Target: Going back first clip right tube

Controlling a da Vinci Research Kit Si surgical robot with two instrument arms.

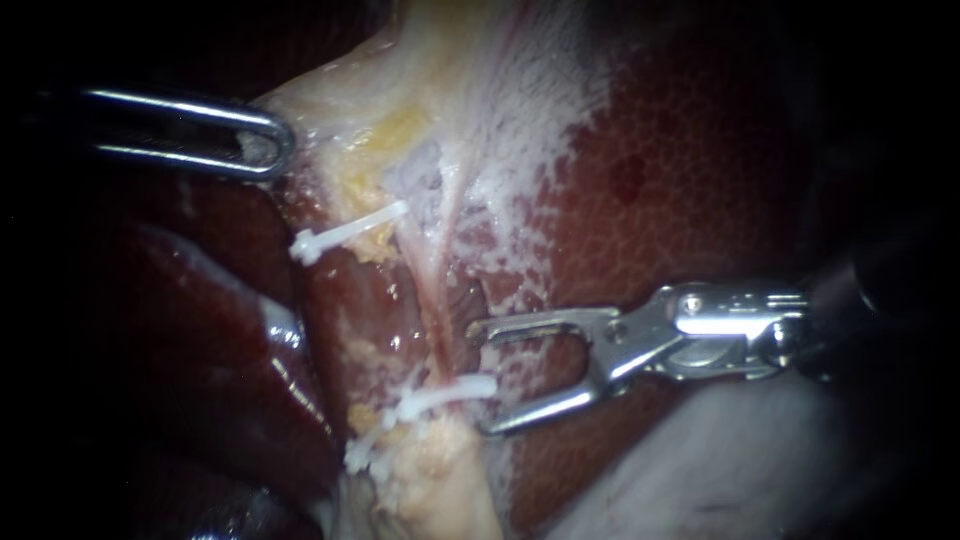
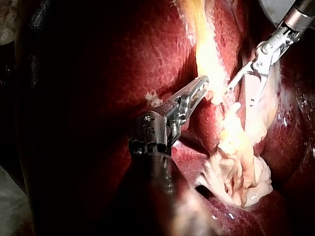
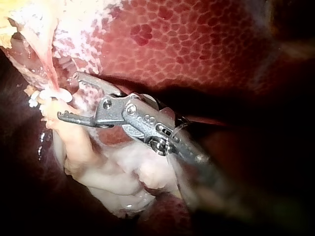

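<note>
- Just ahead of my right instrument's open, empty jaws, a clip crosses the tube.
- The tube looks soft and slippery; I'd hold it beside the clip.

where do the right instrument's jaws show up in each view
Endoscope view: the right instrument enters from the right, its open jaws around the end of the lower white clip.
Left wrist view: the right instrument is ahead of my left instrument, across the pale tissue strip.
Right wrist view: the right instrument is open beside the clip.
Shared landmark: the pale tissue strip.
</note>
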